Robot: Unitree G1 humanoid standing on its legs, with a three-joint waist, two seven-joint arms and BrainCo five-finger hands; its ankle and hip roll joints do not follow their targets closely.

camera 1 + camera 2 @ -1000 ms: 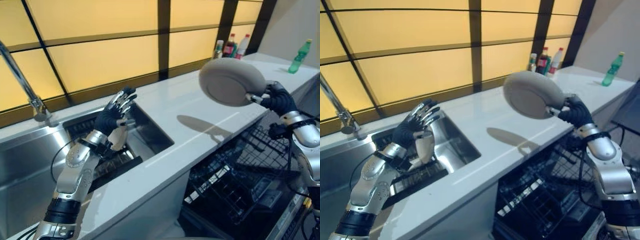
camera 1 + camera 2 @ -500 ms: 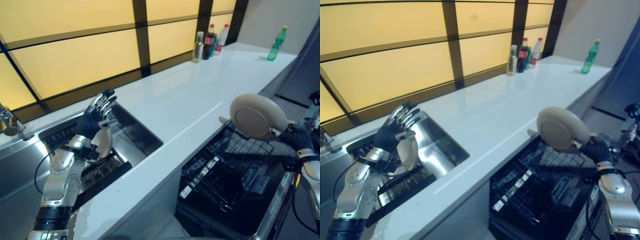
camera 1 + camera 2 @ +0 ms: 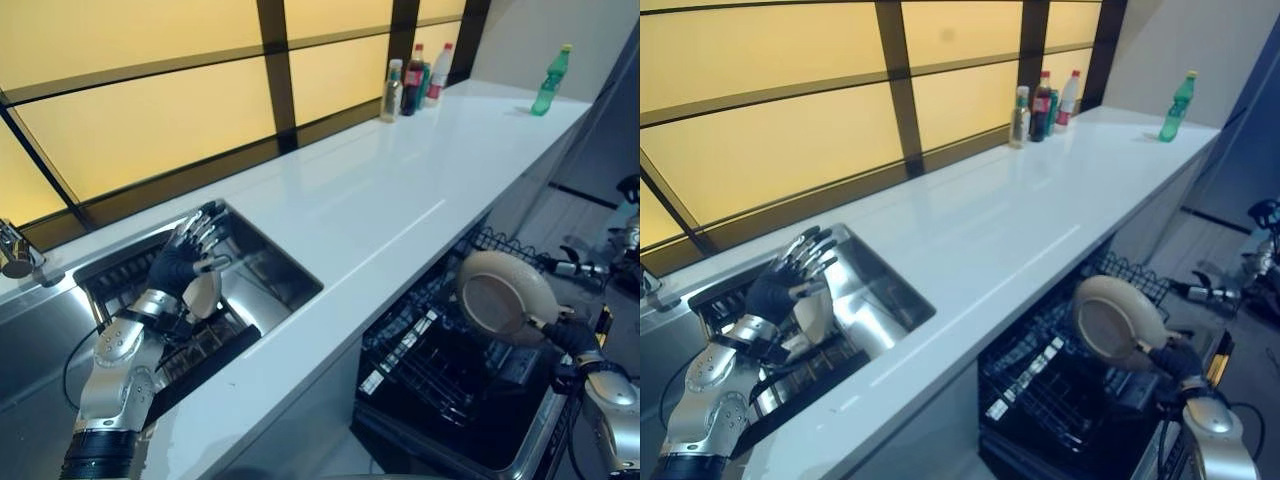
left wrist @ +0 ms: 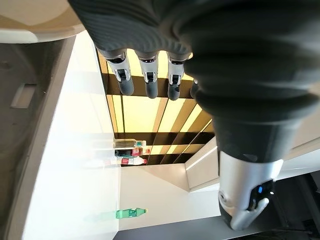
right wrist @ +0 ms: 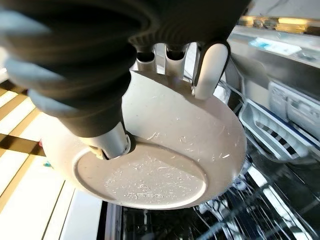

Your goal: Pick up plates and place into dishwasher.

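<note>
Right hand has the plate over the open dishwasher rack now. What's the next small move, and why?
Probably lower the right hand a little further and ease the plate down between the rack tines. The plate is held on edge, gripped at its rim, above the black wire rack and not yet resting in it. The left hand waits open over the sink.

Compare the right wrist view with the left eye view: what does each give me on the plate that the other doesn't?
Right wrist view alone: the plate's underside up close, with droplets on it and its raised foot ring, the right hand's thumb pressed against that underside, and the rack wires directly beneath.

Left eye view alone: the white counter, the sink with the left hand open above it, the bottles by the window, and much of the dishwasher rack.

Both: the right hand holding the plate tilted over the open dishwasher rack, not yet set down.
</note>
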